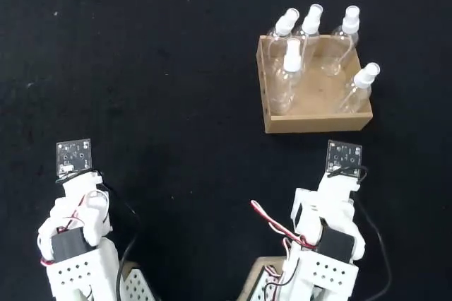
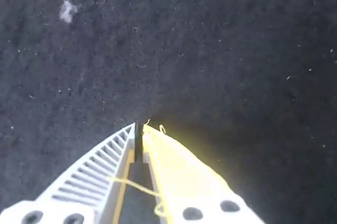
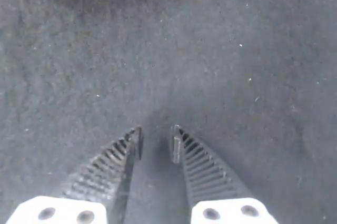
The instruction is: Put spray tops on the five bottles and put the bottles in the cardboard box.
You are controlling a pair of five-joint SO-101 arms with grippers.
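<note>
5 clear bottles (image 1: 284, 83) w/ white spray tops (image 1: 292, 54) stand in cardboard box (image 1: 318, 123) on fuzzy black table (image 1: 155, 89). Ribbed claws: left gripper (image 2: 139, 129) pinched closed, right gripper (image 3: 156, 142) narrow gap, both empty.

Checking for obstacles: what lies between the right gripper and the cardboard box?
Bare black table separates the right gripper from the cardboard box, per the high view.
</note>
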